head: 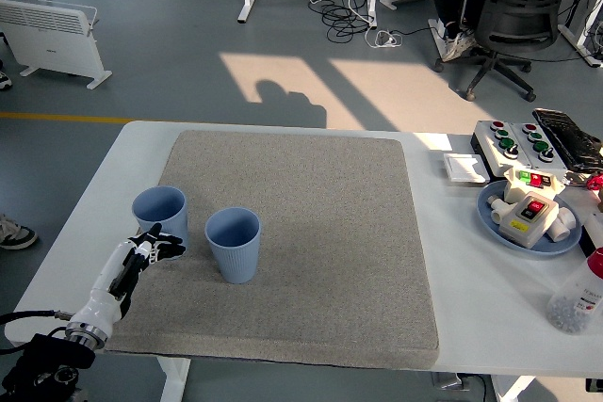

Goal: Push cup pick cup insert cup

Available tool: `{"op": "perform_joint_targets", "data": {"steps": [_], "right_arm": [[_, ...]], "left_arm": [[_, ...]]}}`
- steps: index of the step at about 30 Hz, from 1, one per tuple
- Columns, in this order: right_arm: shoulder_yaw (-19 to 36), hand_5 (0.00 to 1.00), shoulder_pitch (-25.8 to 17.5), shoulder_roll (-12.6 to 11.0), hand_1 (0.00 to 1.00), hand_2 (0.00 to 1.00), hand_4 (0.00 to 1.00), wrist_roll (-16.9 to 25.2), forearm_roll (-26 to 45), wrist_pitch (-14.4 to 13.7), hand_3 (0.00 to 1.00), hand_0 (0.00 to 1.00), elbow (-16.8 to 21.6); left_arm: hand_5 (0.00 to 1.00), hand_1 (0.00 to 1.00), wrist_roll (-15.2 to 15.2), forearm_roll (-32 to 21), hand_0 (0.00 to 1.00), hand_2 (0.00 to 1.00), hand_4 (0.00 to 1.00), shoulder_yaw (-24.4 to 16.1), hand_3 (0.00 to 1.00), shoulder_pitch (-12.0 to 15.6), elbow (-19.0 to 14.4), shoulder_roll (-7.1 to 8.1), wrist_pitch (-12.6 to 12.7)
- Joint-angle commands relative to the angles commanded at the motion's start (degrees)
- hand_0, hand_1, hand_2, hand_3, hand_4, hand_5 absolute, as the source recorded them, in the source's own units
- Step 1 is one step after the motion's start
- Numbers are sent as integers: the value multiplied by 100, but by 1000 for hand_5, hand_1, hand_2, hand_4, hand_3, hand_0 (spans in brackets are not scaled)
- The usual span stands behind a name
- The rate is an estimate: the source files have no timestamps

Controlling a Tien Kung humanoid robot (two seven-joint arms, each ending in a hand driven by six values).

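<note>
Cups: two pale blue ribbed cups, both upright and open-mouthed, on the grey mat (pixel 311 233) that covers most of the counter (pixel 452 298).
Left cup (pixel 160 218): near the mat's left edge, about midway between its near and far sides.
Right cup (pixel 234 244): just beside the left cup, on the side away from the mat's left edge and a little nearer the robot; a narrow gap shows between them, so apart, not touching.
Left hand (pixel 151 251): comes in from the mat's near-left corner; fingertips (pixel 168 249) sit at the left cup's lower near wall, seemingly touching. Fingers loosely extended, slightly bent, not wrapped round anything; holding nothing.
Right hand: not in view.
Step (judgement): the push stage, nudging the left cup; pick and insert not yet done.
Handling (judgement): cups look like thin plastic, so light, fairly stiff in the wall, not fragile. Ribbing should give the fingers some purchase. The mat's nap will likely drag on the base, so a high push may tip the cup; push low.
Grasp point (judgement): wrap the mid wall, thumb opposite fingers, below the rim, leaving the tapered base free to enter the other cup's mouth.
Risk (judgement): an empty cup topples easily; squeeze lightly to avoid ovalling the rim.
</note>
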Motion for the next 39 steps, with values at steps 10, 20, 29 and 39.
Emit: {"op": "perform_joint_targets", "data": {"steps": [10, 20, 29, 39], "right_arm": [[-2, 363, -4, 0, 665, 636, 128, 7, -1, -16, 572, 730, 0], [40, 364, -39, -6, 666, 636, 128, -11, -75, 2, 572, 730, 5], [76, 364, -71, -3, 665, 636, 129, -33, -150, 18, 572, 730, 10], [20, 365, -31, 1, 665, 636, 128, -9, -71, 3, 572, 730, 11]], "left_arm": [[998, 610, -85, -210, 759, 534, 633, 196, 508, -250, 363, -41, 32], [998, 609, -139, -357, 761, 532, 630, 349, 507, -397, 585, -73, 37], [998, 597, -379, -705, 743, 518, 623, 531, 488, -659, 905, -151, 215], [998, 596, -430, -991, 740, 519, 618, 863, 486, -1088, 1198, -175, 195]]}}
